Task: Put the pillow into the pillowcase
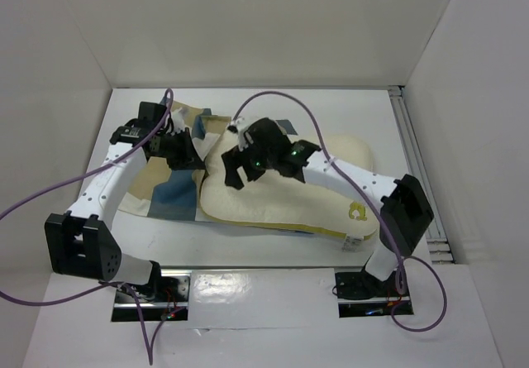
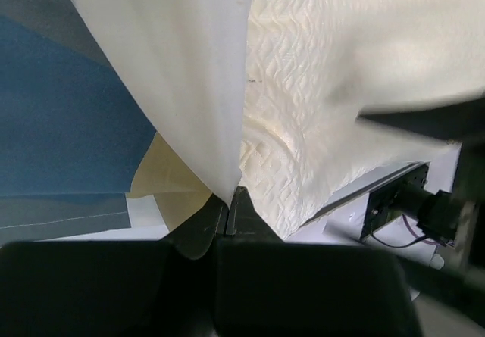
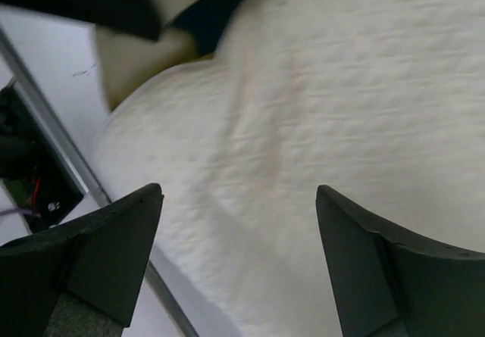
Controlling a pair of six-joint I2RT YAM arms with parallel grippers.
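Pillowcase lies partly hidden under the left arm and the pillow; its opening is hard to make out. Left gripper is clamped on the pillowcase's cream lining, with the pillow at 2 o'clock. Right gripper, fingers apart, hovers over the pillow.

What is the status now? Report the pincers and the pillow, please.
Left pincer shut on pillowcase edge, held up. Right pincer open, over pillow. Pillow lies mostly outside, on the pillowcase. No obstacle seen.
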